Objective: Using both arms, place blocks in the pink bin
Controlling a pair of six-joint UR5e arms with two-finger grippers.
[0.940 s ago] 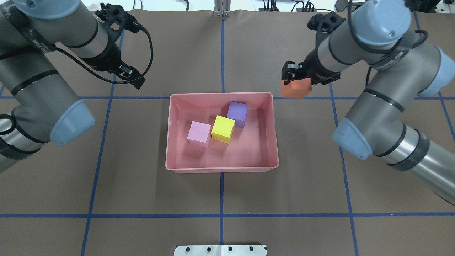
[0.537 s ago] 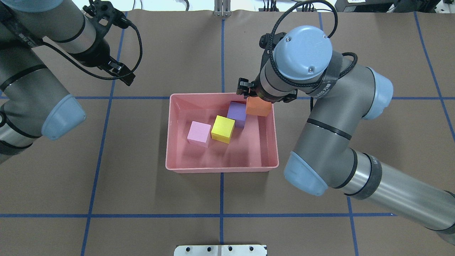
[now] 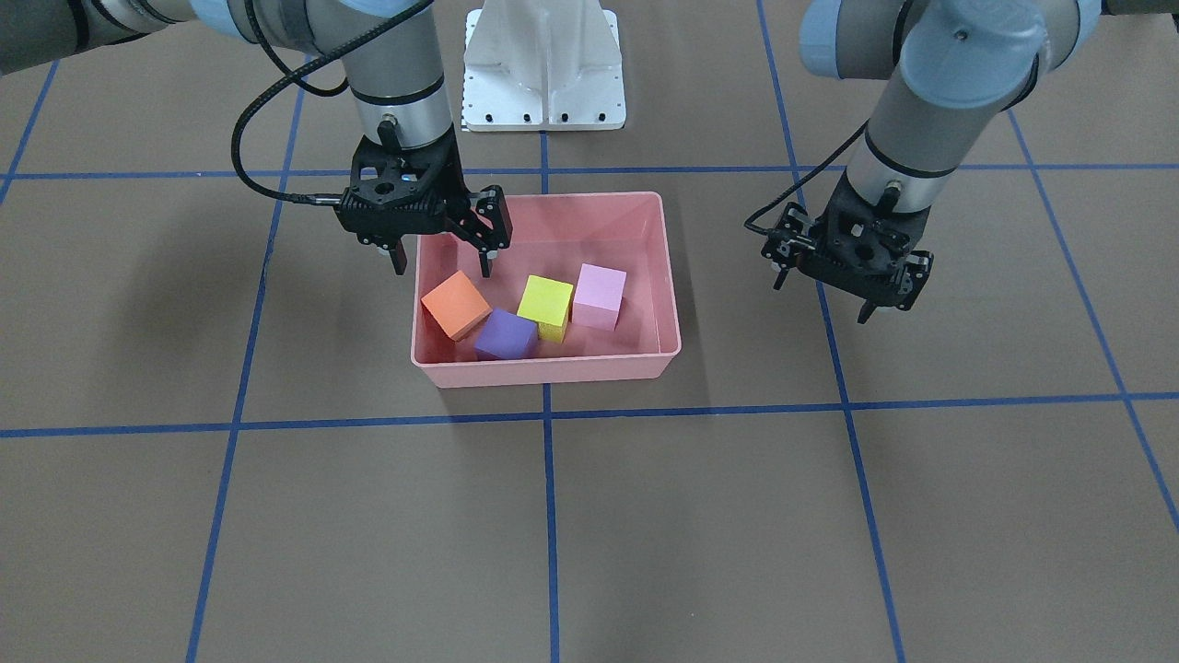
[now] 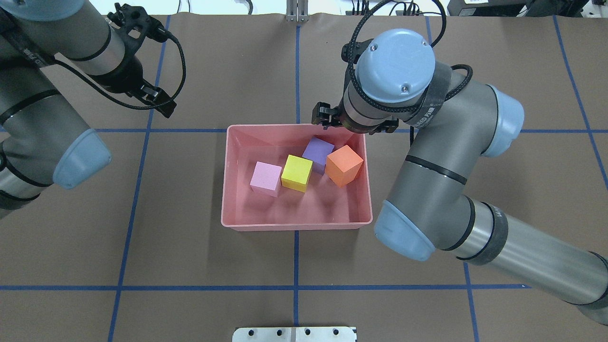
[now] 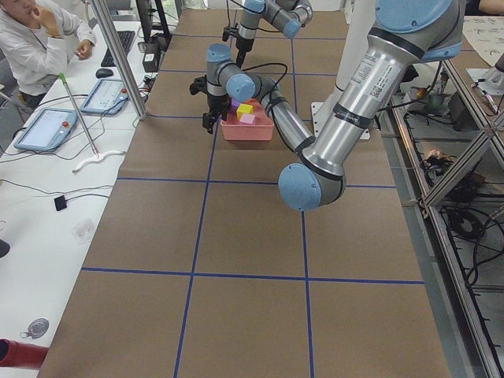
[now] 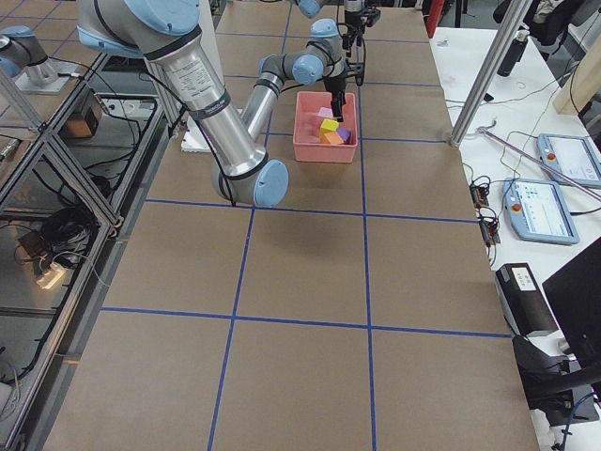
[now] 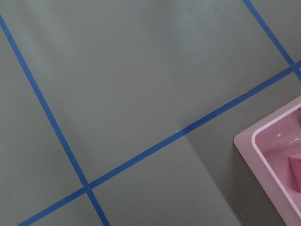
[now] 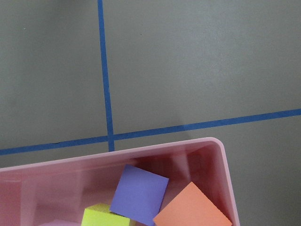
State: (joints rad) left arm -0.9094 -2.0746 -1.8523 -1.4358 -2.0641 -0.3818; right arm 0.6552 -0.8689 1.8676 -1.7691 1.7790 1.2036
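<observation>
On the counter (image 4: 190, 247), the pink bin (image 4: 294, 227) sits beneath the right hand (image 3: 442, 262), wide and empty above one edge; the left hand (image 3: 834, 293), equally wide and empty, hovers well apart. If the right hand retreats low, a finger could catch the rim, dragging the bin and jolting the four blocks (image 4: 297, 173) inside.

Four blocks in all: one light pink block (image 4: 266, 176), one yellow block (image 4: 297, 172), one purple block (image 4: 317, 149), one orange block (image 4: 344, 165). One pink bin (image 4: 297, 225). Two arms: left arm (image 4: 38, 107), right arm (image 4: 434, 190).

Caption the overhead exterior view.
Open right gripper over the pink bin, all four blocks inside; left gripper off to the side.
</observation>
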